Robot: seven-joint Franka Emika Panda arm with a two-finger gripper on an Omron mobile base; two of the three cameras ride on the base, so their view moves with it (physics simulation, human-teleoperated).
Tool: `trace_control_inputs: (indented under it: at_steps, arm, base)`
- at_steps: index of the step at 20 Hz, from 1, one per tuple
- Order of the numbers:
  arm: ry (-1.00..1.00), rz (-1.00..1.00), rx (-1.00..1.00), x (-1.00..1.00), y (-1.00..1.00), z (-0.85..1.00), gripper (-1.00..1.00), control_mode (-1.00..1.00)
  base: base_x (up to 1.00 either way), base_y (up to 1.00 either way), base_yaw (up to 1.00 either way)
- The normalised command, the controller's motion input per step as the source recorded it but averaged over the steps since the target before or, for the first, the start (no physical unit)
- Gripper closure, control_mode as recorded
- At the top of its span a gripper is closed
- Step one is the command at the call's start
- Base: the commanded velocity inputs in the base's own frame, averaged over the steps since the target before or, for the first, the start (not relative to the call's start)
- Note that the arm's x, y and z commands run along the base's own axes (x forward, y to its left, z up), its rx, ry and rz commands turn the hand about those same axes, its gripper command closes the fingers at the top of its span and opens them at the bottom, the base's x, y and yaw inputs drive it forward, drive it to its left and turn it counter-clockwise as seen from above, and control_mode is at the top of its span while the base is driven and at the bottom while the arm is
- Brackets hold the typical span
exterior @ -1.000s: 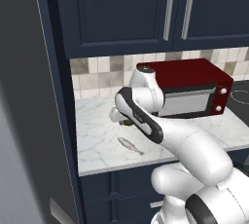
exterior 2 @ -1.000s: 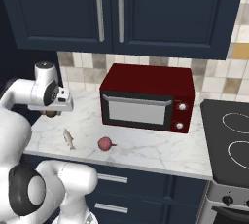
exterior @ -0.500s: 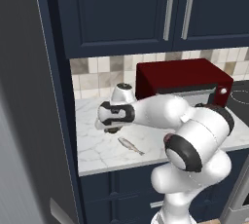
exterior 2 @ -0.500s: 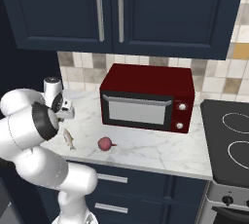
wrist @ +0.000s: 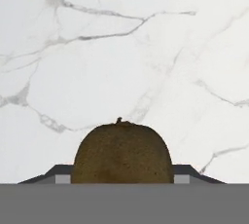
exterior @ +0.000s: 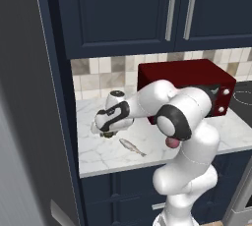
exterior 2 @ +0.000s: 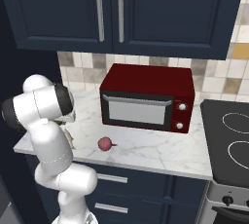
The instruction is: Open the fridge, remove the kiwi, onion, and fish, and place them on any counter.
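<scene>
In the hand view the brown kiwi [wrist: 121,152] sits between my gripper's [wrist: 121,175] two dark fingertips, which press on both its sides. It hangs just over the white marble counter [wrist: 121,47]. From the left base view my gripper [exterior: 105,132] is low over the counter's [exterior: 98,156] left end, shut on the kiwi [exterior: 107,135]. The silver fish [exterior: 132,146] lies on the marble just right of it. The dark-red onion [exterior 2: 104,143] rests on the counter [exterior 2: 146,152] in front of the microwave; the arm half hides the onion [exterior: 171,142] in the left base view. The grey fridge [exterior: 17,122] stands along the left edge.
A dark-red microwave [exterior 2: 146,102] stands at the back of the counter. The black stovetop [exterior 2: 228,140] lies to its right. Navy wall cabinets [exterior: 147,9] hang above, and a navy panel [exterior: 54,122] bounds the counter's left end. Bare marble shows around the fish.
The arm has swung left and lower along the counter, carrying the kiwi from near the microwave toward the left end. Fish and onion have not moved.
</scene>
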Motion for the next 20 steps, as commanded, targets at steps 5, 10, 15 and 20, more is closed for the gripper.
trace_control_inputs:
  at_steps: [5,10,15,20]
  arm:
    - [-0.14,-0.02,0.0,-0.1,-0.2,0.16,-1.0,-1.0]
    - [-0.23,0.0,0.0,-0.34,-0.41,0.45,-1.0,-1.0]
    - [-0.26,0.0,0.0,-0.85,-0.57,0.71,-1.0,-1.0]
    - [-0.25,0.0,0.0,-1.0,-0.67,0.94,-1.0,-1.0]
  base:
    - [0.0,0.0,0.0]
    - [0.0,0.0,0.0]
    - [0.0,0.0,0.0]
    - [0.0,0.0,0.0]
